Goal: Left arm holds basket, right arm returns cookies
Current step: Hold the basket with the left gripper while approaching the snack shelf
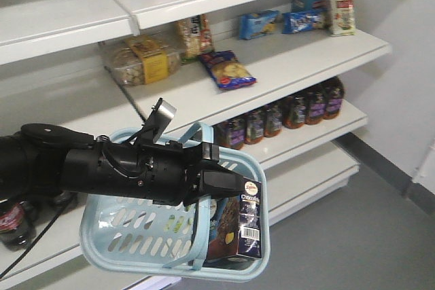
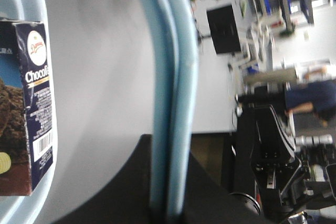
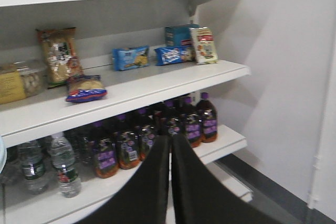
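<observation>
One box of cookies (image 1: 246, 225) stands on end at the right end of the basket (image 1: 109, 246), its top poking above the rim and its narrow barcode side facing the front camera. It is a dark navy and brown carton with a chocolate cookie picture, a round white-and-red logo and white lettering that begins "Choco". I judge it light and stiff, with thin card walls that would dent under a hard squeeze and glossy faces that could slip. The best hold looks like the exposed top end, pinched across the two broad faces, lifting straight up clear of the handles (image 2: 173, 103). The basket is pale blue slotted plastic and hangs in the air in front of the shelving. The left gripper (image 1: 212, 180) is clamped on both swing handles, which run side by side between its jaws in the left wrist view. The right gripper (image 3: 170, 166) is away from the basket, pointing at the shelves with its fingers pressed together on nothing. Beyond it lie the middle shelf (image 3: 157, 88), carrying snack packets (image 3: 129, 57), and a lower row of dark bottles (image 3: 157, 129).
</observation>
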Tool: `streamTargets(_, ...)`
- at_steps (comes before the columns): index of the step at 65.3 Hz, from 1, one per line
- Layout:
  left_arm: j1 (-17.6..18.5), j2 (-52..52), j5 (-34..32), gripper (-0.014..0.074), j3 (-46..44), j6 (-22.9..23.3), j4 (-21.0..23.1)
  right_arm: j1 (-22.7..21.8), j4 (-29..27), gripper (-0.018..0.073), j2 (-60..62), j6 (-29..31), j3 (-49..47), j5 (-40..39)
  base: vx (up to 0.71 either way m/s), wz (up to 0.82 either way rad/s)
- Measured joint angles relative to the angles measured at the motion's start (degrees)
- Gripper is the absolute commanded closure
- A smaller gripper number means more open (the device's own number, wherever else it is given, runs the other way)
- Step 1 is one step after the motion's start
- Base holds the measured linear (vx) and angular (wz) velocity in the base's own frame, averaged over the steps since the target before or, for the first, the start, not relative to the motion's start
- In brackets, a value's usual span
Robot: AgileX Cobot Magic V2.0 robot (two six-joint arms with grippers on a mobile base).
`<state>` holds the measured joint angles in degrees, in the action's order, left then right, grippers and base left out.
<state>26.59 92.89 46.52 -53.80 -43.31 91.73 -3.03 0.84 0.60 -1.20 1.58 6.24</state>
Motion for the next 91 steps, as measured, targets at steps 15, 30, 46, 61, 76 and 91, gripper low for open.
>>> streamTargets(15, 0.0, 0.0, -0.2, 0.0603, 0.0, 0.0, 0.0, 0.0, 0.0, 0.0567, 0.0, 0.0, 0.0, 0.0, 0.17, 0.66)
streamTargets(30, 0.0, 0.0, -0.2, 0.0603, 0.0, 0.0, 0.0, 0.0, 0.0, 0.0567, 0.0, 0.0, 0.0, 0.0, 0.14, 0.55)
streamTargets(46, 0.0, 0.0, -0.2, 0.0603, 0.0, 0.0, 0.0, 0.0, 0.0, 0.0567, 0.0, 0.0, 0.0, 0.0, 0.13, 0.52)
streamTargets(61, 0.0, 0.0, -0.4, 0.0603, 0.0, 0.0, 0.0, 0.0, 0.0, 0.0567, 0.0, 0.0, 0.0, 0.0, 0.10, 0.38)
streamTargets(76, 0.0, 0.0, -0.4, 0.0603, 0.0, 0.0, 0.0, 0.0, 0.0, 0.0567, 0.0, 0.0, 0.0, 0.0, 0.07, 0.13)
streamTargets(91, 0.0, 0.0, -0.3, 0.0603, 0.0, 0.0, 0.0, 0.0, 0.0, 0.0567, 0.0, 0.0, 0.0, 0.0, 0.05, 0.02)
